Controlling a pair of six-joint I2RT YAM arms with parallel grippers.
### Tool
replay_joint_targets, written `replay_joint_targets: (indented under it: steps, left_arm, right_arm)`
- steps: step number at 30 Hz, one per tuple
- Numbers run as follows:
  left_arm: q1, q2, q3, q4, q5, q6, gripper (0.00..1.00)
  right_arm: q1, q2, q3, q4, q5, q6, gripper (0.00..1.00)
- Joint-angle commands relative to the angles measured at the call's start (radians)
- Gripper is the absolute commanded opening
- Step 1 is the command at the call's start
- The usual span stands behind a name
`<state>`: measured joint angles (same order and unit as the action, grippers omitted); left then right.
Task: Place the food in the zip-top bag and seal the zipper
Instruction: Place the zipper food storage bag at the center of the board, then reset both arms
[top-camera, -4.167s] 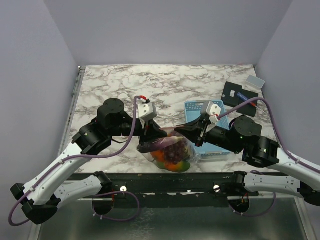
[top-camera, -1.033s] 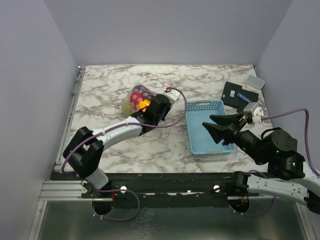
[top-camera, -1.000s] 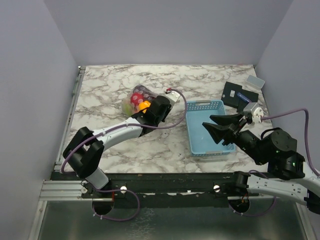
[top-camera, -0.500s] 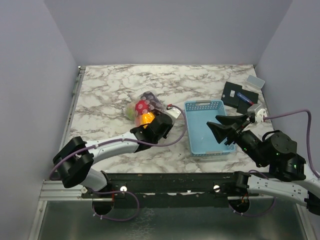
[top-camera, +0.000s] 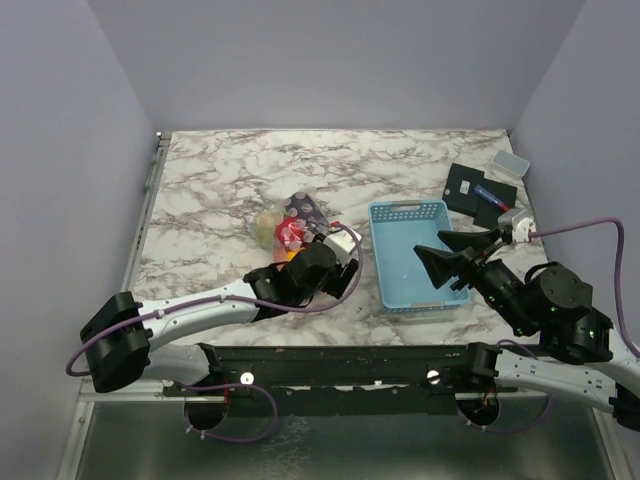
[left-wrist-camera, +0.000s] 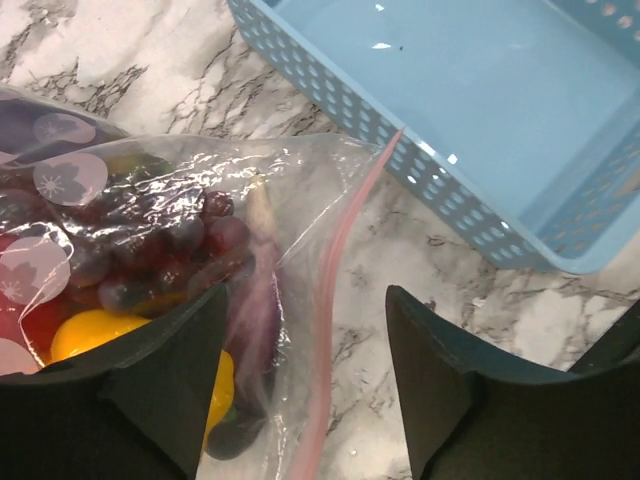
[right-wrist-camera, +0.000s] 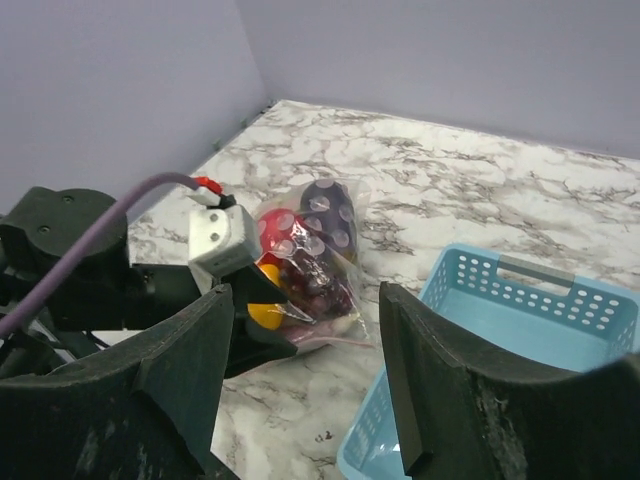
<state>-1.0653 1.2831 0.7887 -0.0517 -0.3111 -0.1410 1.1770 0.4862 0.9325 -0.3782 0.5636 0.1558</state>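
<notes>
- Zip-top bag (top-camera: 290, 218), top view: it lies on its side on the marble worktop (top-camera: 220, 180), just left of the light-blue basket (top-camera: 400, 280), with the food (top-camera: 288, 235) packed inside. The left arm reaches low along the near edge, which puts the left gripper (top-camera: 335, 255) at the bag's basket-side end. The right gripper (top-camera: 432, 245) hovers over the right part of the basket with jaws spread and nothing held. It is well apart from the bag, a position that judged from here leaves the left arm room to work.
- Left wrist view: the zipper (left-wrist-camera: 345, 280) shows as a single pinkish-red strip running down between the two dark fingers (left-wrist-camera: 160, 390). These stand wide apart and clamp nothing, so the plastic rests on the worktop rather than hanging. Grapes (left-wrist-camera: 170, 250) and a yellow pepper (left-wrist-camera: 90, 335) press against the clear film. No produce shows in the basket, so filling appears finished. Whether the strip is pressed shut along its whole length cannot be told. Straddling it suits a pinch on the seal.
- Right wrist view: the jaws gape with empty space between them. The bag sits between the left wrist and the basket, its mouth end under the left gripper.
</notes>
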Motion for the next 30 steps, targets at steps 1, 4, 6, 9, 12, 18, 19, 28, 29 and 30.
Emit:
replay_joint_targets:
  steps: [1, 4, 6, 9, 12, 18, 19, 28, 29, 30]
  left_arm:
    - [-0.021, -0.067, -0.027, -0.03, 0.079, -0.058, 0.71]
    - [-0.024, -0.106, -0.031, -0.055, 0.091, -0.078, 0.96]
    - [-0.024, -0.136, -0.03, -0.07, 0.094, -0.089, 0.99]
    - [-0.024, -0.179, -0.019, -0.095, 0.084, -0.103, 0.99]
    - [-0.024, -0.216, 0.005, -0.129, 0.048, -0.117, 0.99]
    - [-0.022, -0.23, 0.097, -0.245, -0.029, -0.132, 0.99]
    - [-0.022, -0.227, 0.114, -0.264, -0.036, -0.134, 0.99]
    - [0.054, -0.193, 0.255, -0.388, -0.045, -0.132, 0.99]
    - [0.076, -0.191, 0.265, -0.395, -0.032, -0.131, 0.99]
    - [0.098, -0.191, 0.274, -0.401, -0.019, -0.13, 0.99]
  right_arm:
    - [0.004, -0.004, -0.017, -0.033, 0.052, 0.028, 0.66]
    - [0.004, 0.001, -0.021, -0.033, 0.063, 0.034, 0.68]
    - [0.004, 0.005, -0.027, -0.028, 0.074, 0.038, 0.68]
    - [0.004, 0.008, -0.044, -0.013, 0.094, 0.047, 0.7]
    - [0.004, 0.012, -0.068, 0.01, 0.109, 0.051, 0.73]
    - [0.004, 0.048, -0.091, 0.038, 0.127, 0.064, 0.81]
    - [0.004, 0.057, -0.095, 0.042, 0.127, 0.066, 0.84]
    - [0.004, 0.192, -0.101, 0.076, 0.167, 0.08, 1.0]
    - [0.004, 0.214, -0.094, 0.075, 0.169, 0.079, 1.0]
    - [0.004, 0.237, -0.086, 0.075, 0.17, 0.079, 1.0]
